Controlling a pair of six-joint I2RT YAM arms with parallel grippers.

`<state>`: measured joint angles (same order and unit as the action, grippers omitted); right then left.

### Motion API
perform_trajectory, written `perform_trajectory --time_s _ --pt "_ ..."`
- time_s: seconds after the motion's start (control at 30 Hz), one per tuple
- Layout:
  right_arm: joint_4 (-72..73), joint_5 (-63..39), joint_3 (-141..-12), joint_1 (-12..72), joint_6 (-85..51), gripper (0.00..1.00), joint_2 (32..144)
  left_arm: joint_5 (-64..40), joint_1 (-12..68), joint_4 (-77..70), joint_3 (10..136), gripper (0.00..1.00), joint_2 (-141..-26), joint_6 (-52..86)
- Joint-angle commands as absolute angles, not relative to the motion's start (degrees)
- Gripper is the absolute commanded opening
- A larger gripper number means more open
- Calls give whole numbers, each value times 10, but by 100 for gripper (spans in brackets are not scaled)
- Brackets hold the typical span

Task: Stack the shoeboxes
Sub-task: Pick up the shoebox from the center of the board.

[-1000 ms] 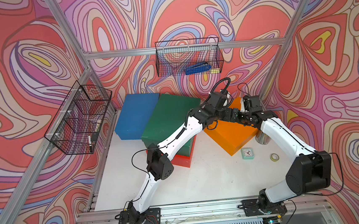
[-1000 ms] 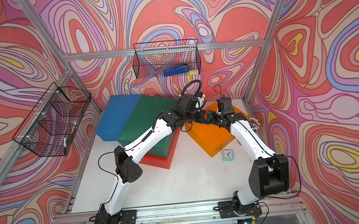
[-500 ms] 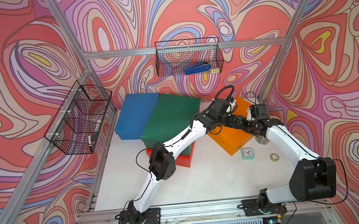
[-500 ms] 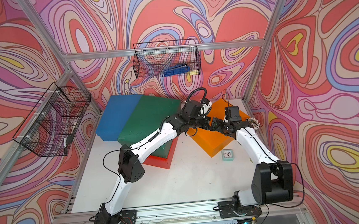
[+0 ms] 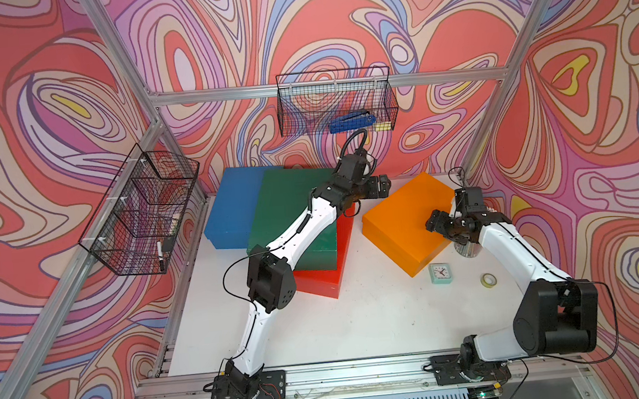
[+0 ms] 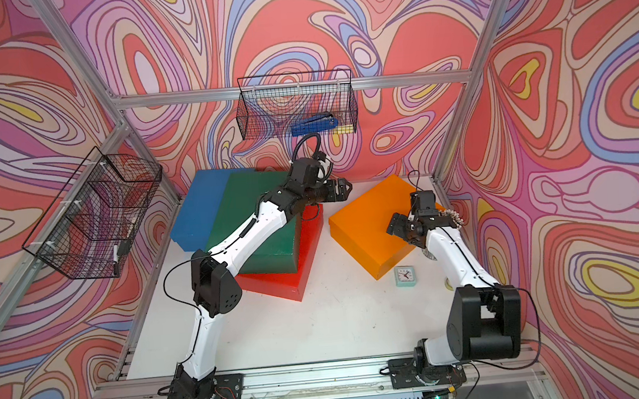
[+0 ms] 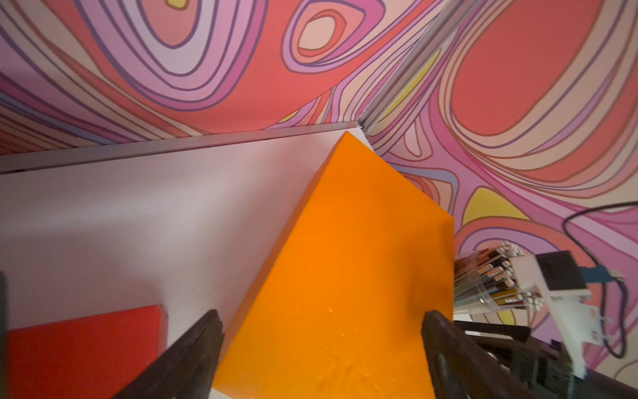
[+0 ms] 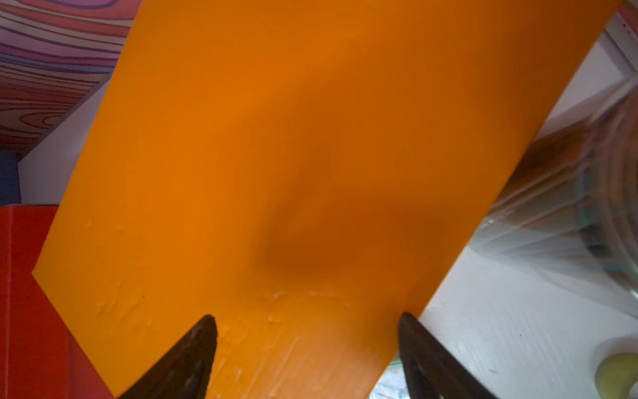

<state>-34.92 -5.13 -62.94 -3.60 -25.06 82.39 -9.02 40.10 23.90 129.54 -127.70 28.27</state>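
Four shoeboxes lie on the white table. The blue one (image 5: pixel 232 207) is at the back left. The green one (image 5: pixel 295 210) rests askew on the red one (image 5: pixel 324 274). The orange one (image 5: pixel 405 221) lies alone, turned at an angle, at the right. My left gripper (image 5: pixel 381 187) hangs open beside the orange box's far-left edge; in the left wrist view the orange lid (image 7: pixel 345 259) shows between its spread fingers (image 7: pixel 193 352). My right gripper (image 5: pixel 439 224) stands open over the orange box's right end, with the lid (image 8: pixel 276 138) filling its wrist view.
A small mint clock (image 5: pixel 441 273) and a tape roll (image 5: pixel 488 280) lie near the orange box's front corner. A clear cup of pencils (image 7: pixel 490 279) stands by its right end. Wire baskets hang on the back wall (image 5: pixel 336 107) and on the left wall (image 5: pixel 143 214).
My left gripper has drawn back from over the orange box toward its far-left edge. The right gripper has shifted right and nearer along the box. The green box has turned and shifted left on the red one; the other boxes have stayed put.
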Motion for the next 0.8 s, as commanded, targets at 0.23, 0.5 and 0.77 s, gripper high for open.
perform_trajectory --time_s 0.23,0.5,0.77 --pt "-349 -81 -595 -35 -303 92 791 -102 415 267 1396 93 -1344 278" --pt "-305 -113 -545 -37 -345 95 773 -63 413 257 1420 98 -1405 242" --pt "-265 -122 -521 -39 -372 98 761 -84 400 244 1439 100 -1458 262"
